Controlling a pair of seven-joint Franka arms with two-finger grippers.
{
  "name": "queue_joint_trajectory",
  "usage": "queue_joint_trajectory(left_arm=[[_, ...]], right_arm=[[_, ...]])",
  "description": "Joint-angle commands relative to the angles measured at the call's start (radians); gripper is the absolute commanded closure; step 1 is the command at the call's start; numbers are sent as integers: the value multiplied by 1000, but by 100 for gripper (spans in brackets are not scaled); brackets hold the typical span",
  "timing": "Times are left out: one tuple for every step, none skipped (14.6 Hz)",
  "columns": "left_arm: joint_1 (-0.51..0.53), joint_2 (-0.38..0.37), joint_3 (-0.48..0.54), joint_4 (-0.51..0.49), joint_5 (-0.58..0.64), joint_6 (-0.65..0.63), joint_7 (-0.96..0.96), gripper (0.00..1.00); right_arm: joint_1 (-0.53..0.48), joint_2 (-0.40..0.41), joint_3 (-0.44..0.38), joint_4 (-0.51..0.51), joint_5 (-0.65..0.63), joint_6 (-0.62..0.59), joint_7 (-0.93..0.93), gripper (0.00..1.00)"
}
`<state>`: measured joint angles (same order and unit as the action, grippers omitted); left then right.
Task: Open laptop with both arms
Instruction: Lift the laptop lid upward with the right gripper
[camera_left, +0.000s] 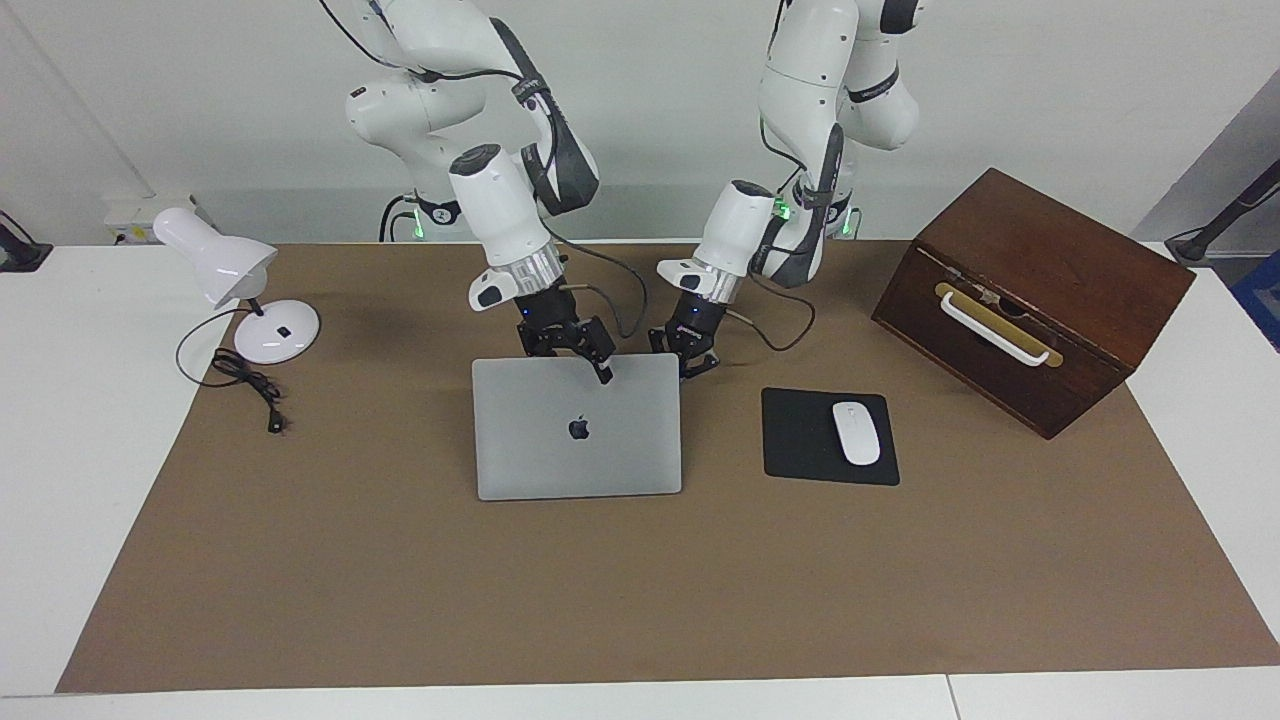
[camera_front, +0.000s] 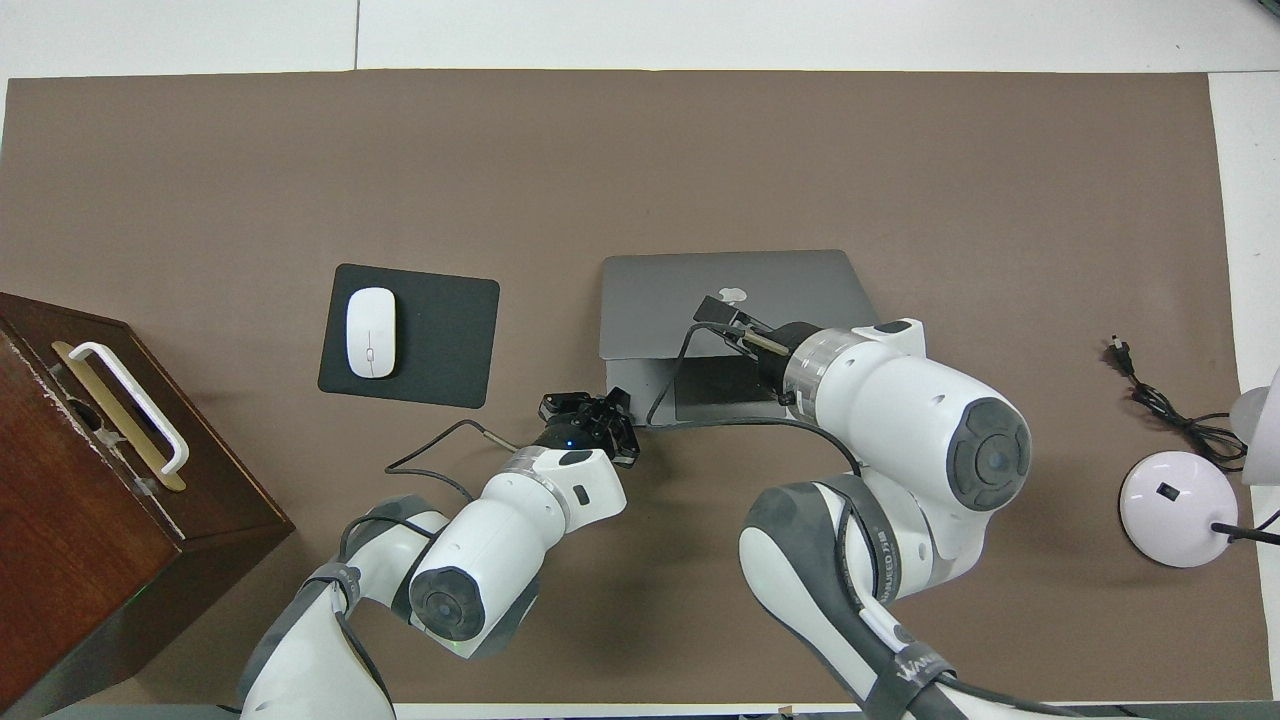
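Observation:
The silver-grey laptop (camera_left: 575, 440) lies in the middle of the brown mat, its lid partly raised on the side nearest the robots. In the overhead view the lid (camera_front: 650, 300) is tilted up and a strip of the deck (camera_front: 720, 392) shows under it. My right gripper (camera_left: 600, 368) is open at the lid's raised edge near its middle, and it also shows in the overhead view (camera_front: 715, 312). My left gripper (camera_left: 692, 362) is low at the laptop's base corner toward the left arm's end, as the overhead view (camera_front: 595, 408) also shows.
A black mouse pad (camera_left: 828, 437) with a white mouse (camera_left: 856, 432) lies beside the laptop toward the left arm's end. A brown wooden box (camera_left: 1030, 295) with a white handle stands past it. A white desk lamp (camera_left: 250, 290) and its cable (camera_left: 245, 385) are at the right arm's end.

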<state>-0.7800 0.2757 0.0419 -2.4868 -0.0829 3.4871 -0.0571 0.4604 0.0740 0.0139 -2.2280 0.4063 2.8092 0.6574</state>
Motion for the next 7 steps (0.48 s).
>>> queue_joint_trajectory(left_arm=[[-19,54,12,28,-15,16,-4,100],[-19,54,12,28,-14,16,-4,100],[-19,54,12,28,-15,16,-4,100],[-19,54,12,28,-15,16,-4,100],[-19,54,12,29,-14,16,-4,100],[-19,54,13,28,-15,16,-3,100],[-19,54,12,28,-15,16,-4,100]], right_arm=[[-25,38,1,60,-21,-28,-28,1],[-25,44,1,73,-27,-39,-28,1],[-29,47,3,88,-35,-54,-28,1],[-34,50,1,106,-43,-72,-28,1],[-35,56,1,125,-53,-92,-28,1],[-45,58,1,143,-70,-115,-28,1],[-55,59,1,160,-87,-141,-28,1]])
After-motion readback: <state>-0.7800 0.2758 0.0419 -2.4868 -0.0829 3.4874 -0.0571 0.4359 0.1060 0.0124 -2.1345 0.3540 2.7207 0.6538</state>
